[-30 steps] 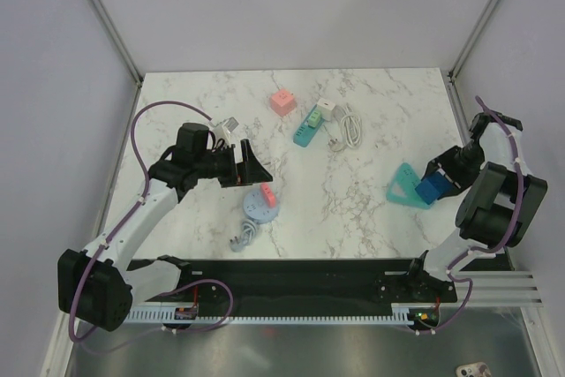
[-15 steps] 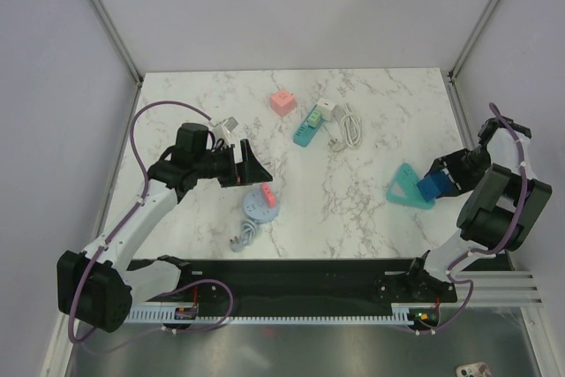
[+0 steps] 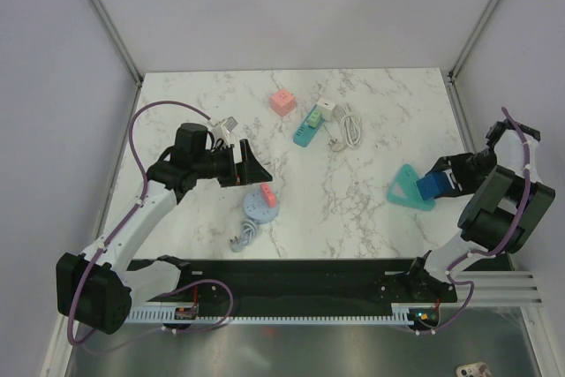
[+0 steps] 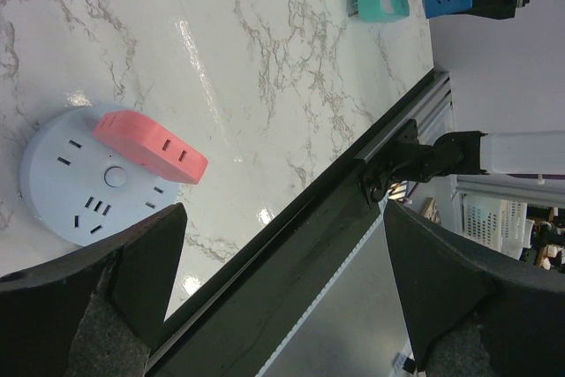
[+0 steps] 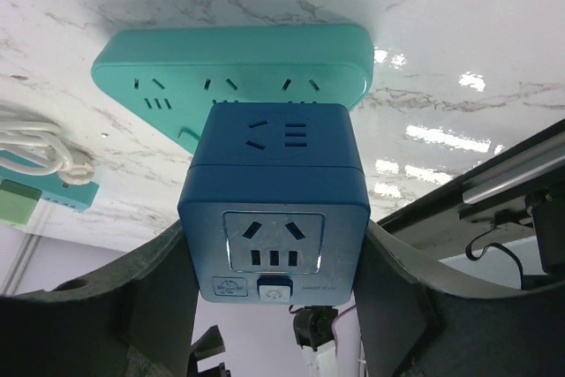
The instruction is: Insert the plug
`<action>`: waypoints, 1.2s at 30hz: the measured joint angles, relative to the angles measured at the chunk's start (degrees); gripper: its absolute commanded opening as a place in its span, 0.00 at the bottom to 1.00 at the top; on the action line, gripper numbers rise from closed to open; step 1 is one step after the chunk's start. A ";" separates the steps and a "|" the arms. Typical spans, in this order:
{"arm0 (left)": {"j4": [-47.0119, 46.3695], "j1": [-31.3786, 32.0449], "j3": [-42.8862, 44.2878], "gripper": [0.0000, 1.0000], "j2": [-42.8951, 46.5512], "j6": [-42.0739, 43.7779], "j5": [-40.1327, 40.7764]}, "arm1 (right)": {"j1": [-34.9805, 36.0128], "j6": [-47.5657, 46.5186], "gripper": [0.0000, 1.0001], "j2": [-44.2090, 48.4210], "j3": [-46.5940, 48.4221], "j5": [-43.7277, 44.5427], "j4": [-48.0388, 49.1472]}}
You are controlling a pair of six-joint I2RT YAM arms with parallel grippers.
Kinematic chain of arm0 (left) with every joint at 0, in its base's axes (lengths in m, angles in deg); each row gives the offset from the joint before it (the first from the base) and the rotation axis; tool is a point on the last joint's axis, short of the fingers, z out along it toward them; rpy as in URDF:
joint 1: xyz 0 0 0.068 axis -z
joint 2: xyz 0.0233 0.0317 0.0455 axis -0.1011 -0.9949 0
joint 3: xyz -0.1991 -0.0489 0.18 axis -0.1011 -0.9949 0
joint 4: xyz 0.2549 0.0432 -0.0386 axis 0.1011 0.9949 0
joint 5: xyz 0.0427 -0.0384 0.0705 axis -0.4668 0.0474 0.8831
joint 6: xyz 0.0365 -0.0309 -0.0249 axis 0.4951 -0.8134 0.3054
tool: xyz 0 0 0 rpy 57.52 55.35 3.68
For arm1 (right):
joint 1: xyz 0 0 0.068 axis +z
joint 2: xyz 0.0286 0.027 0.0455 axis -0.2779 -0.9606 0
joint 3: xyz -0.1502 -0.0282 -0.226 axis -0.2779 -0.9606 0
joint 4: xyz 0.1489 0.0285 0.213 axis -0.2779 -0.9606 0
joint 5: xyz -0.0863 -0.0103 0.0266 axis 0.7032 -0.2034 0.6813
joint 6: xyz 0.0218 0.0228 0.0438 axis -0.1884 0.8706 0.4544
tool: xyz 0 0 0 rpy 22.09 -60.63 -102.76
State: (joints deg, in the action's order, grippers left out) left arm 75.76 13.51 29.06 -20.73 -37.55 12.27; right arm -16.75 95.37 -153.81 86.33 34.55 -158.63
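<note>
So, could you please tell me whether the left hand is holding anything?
No, the left hand is open, with nothing between its fingers.

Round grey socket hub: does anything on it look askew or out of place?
The pink plug sits off-centre on the round hub, at its edge and seeming to overhang the rim slightly. Whether it is fully seated cannot be told. Nothing looks damaged.
</note>
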 measured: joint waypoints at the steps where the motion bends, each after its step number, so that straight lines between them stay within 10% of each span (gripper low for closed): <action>1: 0.00 0.00 0.00 1.00 0.00 0.02 0.00 | 0.00 0.31 0.00 -0.11 0.79 0.02 -0.83; 36: 0.00 -0.02 0.00 1.00 0.00 0.02 0.00 | -0.02 14.75 0.00 1.51 -0.17 7.54 -2.14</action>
State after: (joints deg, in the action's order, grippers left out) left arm 75.76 13.49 29.06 -20.73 -37.53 12.27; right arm -16.77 110.12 -152.30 86.16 42.09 -160.77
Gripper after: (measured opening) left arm 0.994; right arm 0.674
